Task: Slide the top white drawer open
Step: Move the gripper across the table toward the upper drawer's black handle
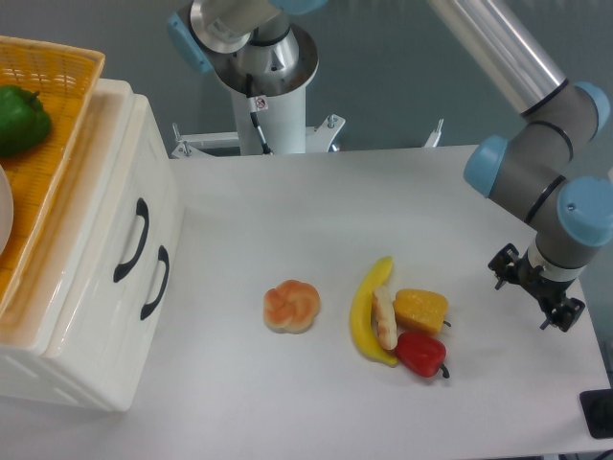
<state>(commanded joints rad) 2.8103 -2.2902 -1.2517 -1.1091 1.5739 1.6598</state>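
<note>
Nothing of the task is done yet: the top white drawer (115, 206) sits closed in the cabinet (72, 355) at the left. The gripper (536, 287) hangs at the far right, well apart from the drawer's black handle (131, 241). Its fingers are spread.

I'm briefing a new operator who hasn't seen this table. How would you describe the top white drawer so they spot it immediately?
Look to the left edge of the table, where a glossy cream-white cabinet carries an orange woven basket on top. Its front shows two black curved handles; the top white drawer has the upper handle, nearer the basket, not the lower handle beside it.
</note>
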